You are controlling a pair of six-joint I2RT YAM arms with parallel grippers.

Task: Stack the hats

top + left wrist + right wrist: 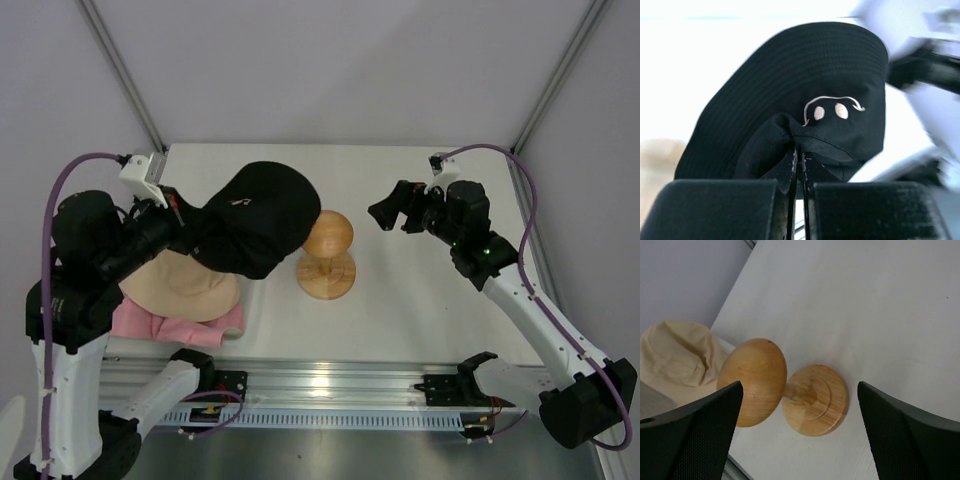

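Observation:
My left gripper point(800, 150) is shut on a pinched fold of the black hat point(805, 80), which has a small white embroidered mark. From above, the black hat point(258, 218) hangs off the table, just left of the wooden stand, with the left gripper point(188, 232) at its left side. Partly under it, a beige hat point(185, 287) lies on a pink hat point(180, 326) at the table's left front. The beige hat point(677, 355) also shows in the right wrist view. My right gripper point(385, 212) hovers open and empty to the right of the stand.
A round-topped wooden stand point(326, 256) stands mid-table; in the right wrist view its knob point(752, 380) and base point(815, 399) sit between the open fingers point(700, 435). A metal rail point(330, 385) runs along the near edge.

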